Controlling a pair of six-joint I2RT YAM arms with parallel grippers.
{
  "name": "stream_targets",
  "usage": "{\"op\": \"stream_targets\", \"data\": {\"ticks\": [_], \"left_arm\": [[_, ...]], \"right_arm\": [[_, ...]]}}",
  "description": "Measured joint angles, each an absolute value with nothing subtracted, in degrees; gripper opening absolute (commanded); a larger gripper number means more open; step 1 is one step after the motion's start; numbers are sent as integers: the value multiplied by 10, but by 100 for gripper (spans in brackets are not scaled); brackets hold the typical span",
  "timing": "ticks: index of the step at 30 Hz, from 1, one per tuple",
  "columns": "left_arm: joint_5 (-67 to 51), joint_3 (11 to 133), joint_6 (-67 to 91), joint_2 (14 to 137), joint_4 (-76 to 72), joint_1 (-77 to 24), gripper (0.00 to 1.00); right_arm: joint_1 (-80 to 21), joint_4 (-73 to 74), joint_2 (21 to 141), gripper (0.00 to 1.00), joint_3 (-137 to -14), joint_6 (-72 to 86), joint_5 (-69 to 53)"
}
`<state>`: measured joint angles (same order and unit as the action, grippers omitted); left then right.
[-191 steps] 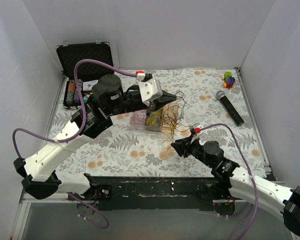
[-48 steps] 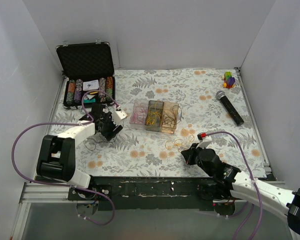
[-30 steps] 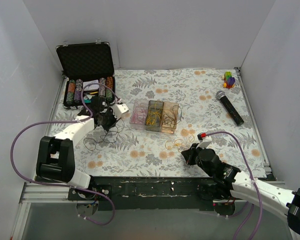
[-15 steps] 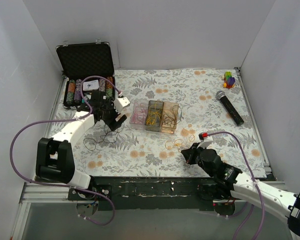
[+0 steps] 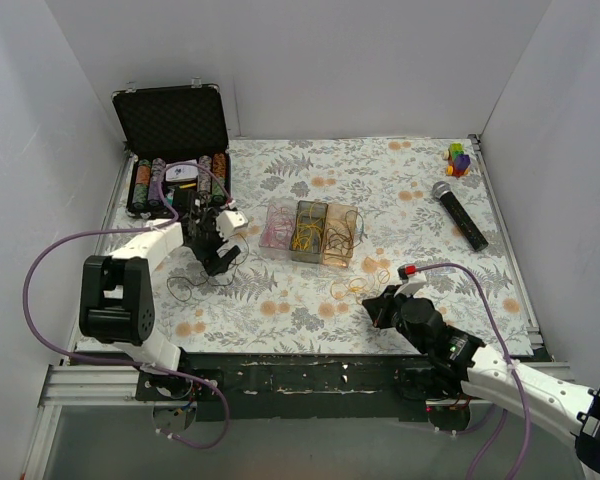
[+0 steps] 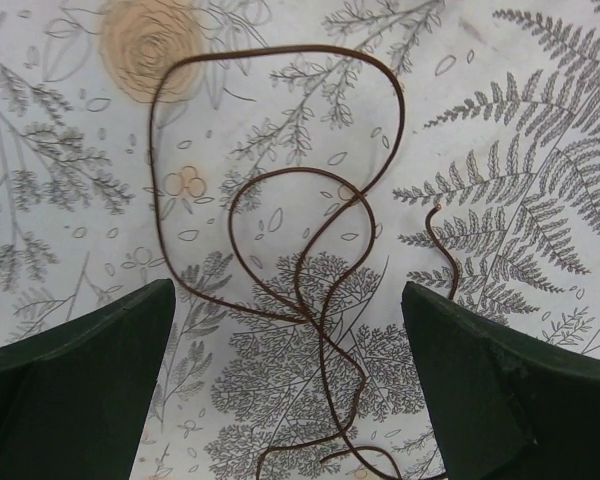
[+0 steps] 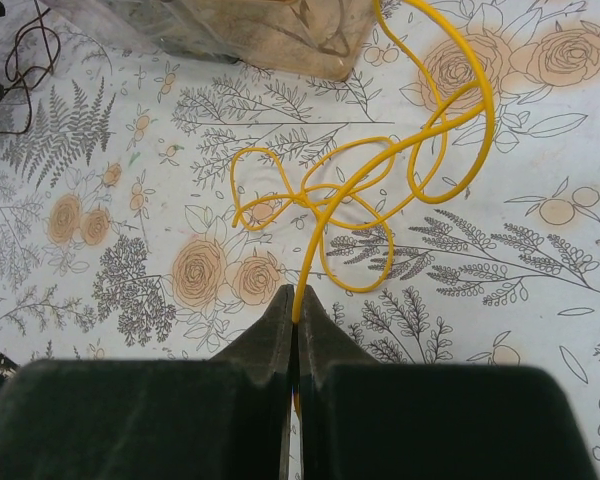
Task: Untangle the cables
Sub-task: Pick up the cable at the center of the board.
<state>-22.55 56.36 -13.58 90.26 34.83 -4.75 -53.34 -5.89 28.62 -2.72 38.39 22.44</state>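
The left arm (image 5: 150, 248) has swung off the tray (image 5: 265, 240) to the left side of the table (image 5: 400, 180). The left gripper (image 6: 288, 300) now hangs with fingers wide apart over a loose brown wire (image 6: 280, 180), so one strand looks separated. The right gripper (image 7: 295, 298) stays pinched on a yellow wire (image 7: 380, 170) beside the tray.

no legible text, views perhaps too coarse
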Motion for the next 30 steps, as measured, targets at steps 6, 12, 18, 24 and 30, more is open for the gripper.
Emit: {"op": "stream_targets", "data": {"ticks": [6,12,18,24,30], "left_arm": [[-232,551,-166,945,348,-49,93],[-237,569,-177,969,349,-49,52],[-249,564,-180,966,347,-59,0],[-249,537,-182,935,355,-84,0],[-274,581,-143,880,410,-112,0]], "right_arm": [[-533,-59,296,1,-27,382,225],[-533,-59,300,1,-27,380,226],[-533,-60,309,1,-27,380,226],[-533,-62,320,1,-27,380,226],[-533,-65,323,1,-27,380,225]]}}
